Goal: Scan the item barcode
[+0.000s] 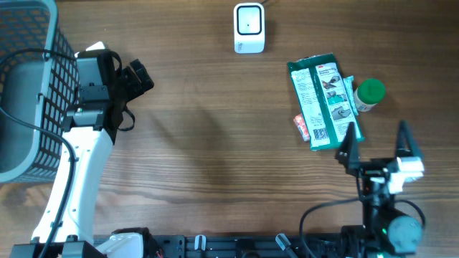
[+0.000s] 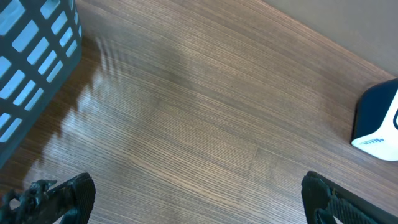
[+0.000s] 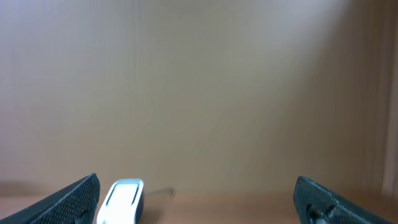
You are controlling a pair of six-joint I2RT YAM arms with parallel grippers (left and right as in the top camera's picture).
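A white barcode scanner [image 1: 249,28] with a dark window stands at the table's far middle. It also shows at the right edge of the left wrist view as the scanner [image 2: 378,123], and low in the right wrist view as the scanner [image 3: 120,201]. The items lie at the right: a green flat package [image 1: 324,102], a green-capped bottle [image 1: 368,94] beside it and a small red packet [image 1: 302,126]. My right gripper [image 1: 379,145] stands open just near of the package, nothing between its fingers [image 3: 74,198]. My left gripper [image 1: 145,77] is open over bare wood at the left, its fingers [image 2: 64,195] empty.
A grey mesh basket [image 1: 25,86] fills the far left corner, its wall [image 2: 34,68] close to my left gripper. The wooden table [image 1: 208,150] stretches between the two arms. Cables trail along the near edge.
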